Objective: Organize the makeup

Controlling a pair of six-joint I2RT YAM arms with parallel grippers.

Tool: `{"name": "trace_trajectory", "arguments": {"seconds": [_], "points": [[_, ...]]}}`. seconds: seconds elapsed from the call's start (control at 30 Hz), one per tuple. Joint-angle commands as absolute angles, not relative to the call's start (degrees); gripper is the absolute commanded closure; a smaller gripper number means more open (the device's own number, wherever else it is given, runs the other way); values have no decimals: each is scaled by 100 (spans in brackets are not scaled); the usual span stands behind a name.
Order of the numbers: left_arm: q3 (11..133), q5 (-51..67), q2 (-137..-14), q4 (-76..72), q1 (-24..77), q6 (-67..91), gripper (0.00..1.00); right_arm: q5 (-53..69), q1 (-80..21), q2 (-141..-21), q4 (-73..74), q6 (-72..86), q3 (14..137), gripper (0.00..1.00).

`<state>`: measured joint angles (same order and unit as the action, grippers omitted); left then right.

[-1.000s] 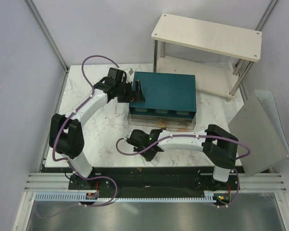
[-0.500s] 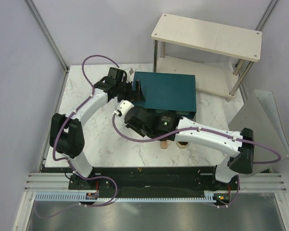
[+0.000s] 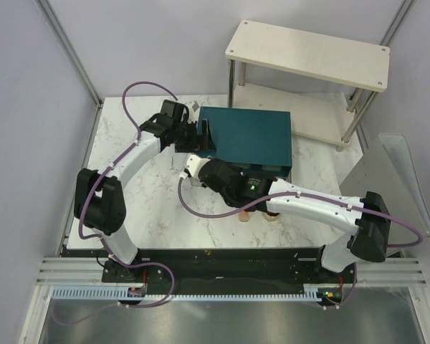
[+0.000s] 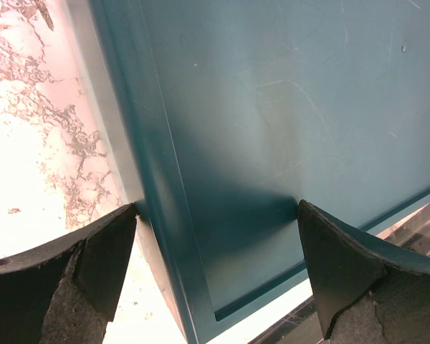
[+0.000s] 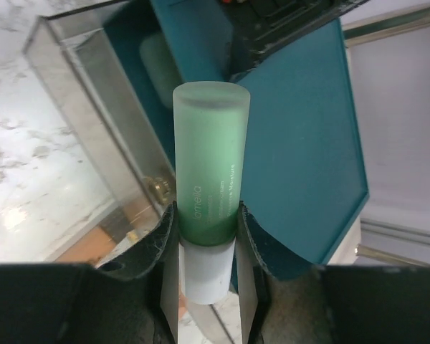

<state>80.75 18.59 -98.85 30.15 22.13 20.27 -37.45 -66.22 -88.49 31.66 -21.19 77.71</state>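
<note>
peach pads: two, on the marble table, partly under the right arm.
right gripper: fingers pressed against both sides of the mint-green tube, white cap toward the wrist.
mint-green tube: raised before the clear drawer standing out of the teal box.
left gripper: spread wide astride the teal box's left edge, holding nothing.

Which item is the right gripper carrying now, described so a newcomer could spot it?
Start at the big teal box mid-table; the right gripper sits at its near-left corner. Pinched between its fingers is the mint-green tube, white cap toward the wrist. Its frosted green body sets it apart from the peach pieces on the marble table.
</note>
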Motion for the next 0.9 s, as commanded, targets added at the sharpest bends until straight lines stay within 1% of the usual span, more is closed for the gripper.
{"name": "trace_trajectory", "arguments": {"seconds": [0.0,0.2,0.53,0.8,0.87], "points": [[8086,1696,-10178,3375,2320,1626,2,-4017,-6259,-8578,2225,-2733,7691,100],[8086,1688,-10169,3401,2312,1591,2,-3815,-6038,-8683,2136,-2733,7541,100],[8103,1661,-10204,3428,2294,1573,2,-3349,-6038,-8499,2188,-2400,7400,100],[8121,1670,-10239,3436,2285,1556,2,-3024,-6038,-8587,2469,-2057,7295,100],[8121,1661,-10248,3436,2294,1556,2,-2945,-6038,-8613,2531,-2004,7277,97]]}}
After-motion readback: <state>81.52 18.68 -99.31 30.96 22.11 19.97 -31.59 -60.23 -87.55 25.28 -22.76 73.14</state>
